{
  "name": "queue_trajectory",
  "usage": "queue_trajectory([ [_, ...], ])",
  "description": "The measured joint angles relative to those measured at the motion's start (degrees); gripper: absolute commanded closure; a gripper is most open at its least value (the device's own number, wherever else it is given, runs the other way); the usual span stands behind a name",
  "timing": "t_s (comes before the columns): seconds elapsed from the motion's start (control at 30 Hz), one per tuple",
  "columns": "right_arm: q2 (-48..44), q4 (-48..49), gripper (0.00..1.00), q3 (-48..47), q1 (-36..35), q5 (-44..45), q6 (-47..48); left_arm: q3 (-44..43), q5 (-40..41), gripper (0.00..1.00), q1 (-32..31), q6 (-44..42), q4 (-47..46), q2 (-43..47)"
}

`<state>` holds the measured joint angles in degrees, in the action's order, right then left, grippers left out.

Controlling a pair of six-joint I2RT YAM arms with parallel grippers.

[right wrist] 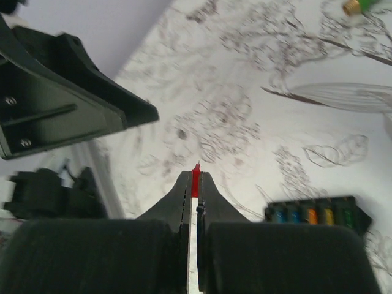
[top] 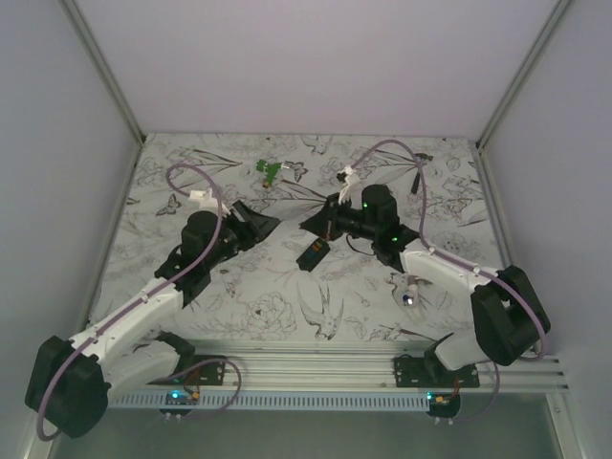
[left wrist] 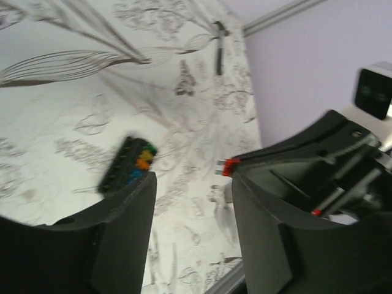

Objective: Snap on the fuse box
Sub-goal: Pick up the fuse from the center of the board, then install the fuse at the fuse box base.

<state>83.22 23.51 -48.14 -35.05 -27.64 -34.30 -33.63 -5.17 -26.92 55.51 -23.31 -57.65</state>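
On the flower-printed table (top: 251, 298) the fuse box (top: 314, 254) lies flat near the middle, just beside the right jaws, which are pressed together on a thin red piece (right wrist: 195, 175), while the left jaws stand wide apart close by.

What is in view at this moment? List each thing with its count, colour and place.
fuse box: one, black with coloured specks, lying mid-table on the cloth
red piece: one, red, pinched in the right gripper
green item: one, green, far centre of the table, too small to identify
white-silver object: one, with a blue dot, beside the right arm
dark stick: one, black, far right
cloth: one, white with a flower line print, covering the table
left gripper: open, holding nothing
right gripper: shut on the red piece
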Motion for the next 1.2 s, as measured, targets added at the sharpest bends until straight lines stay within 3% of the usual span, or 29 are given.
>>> queue_trajectory([
  [0.27,2.4,-22.0,1.00,-5.7,-4.5,9.9,17.3,2.8,-2.6,0.24,5.9,-4.0,5.8,-3.3],
  [0.57,8.2,-32.4,1.00,-10.4,-11.1,20.7,28.7,1.2,-8.9,0.01,10.3,-7.1,7.9,-15.8],
  [0.87,14.5,-37.2,1.00,-15.4,-13.8,26.6,34.0,-1.2,-11.2,0.00,12.0,-9.2,8.3,-23.1],
  [1.2,17.7,-40.7,1.00,-19.1,-15.0,28.5,36.3,-1.4,-11.7,0.00,13.2,-10.1,8.4,-24.2],
])
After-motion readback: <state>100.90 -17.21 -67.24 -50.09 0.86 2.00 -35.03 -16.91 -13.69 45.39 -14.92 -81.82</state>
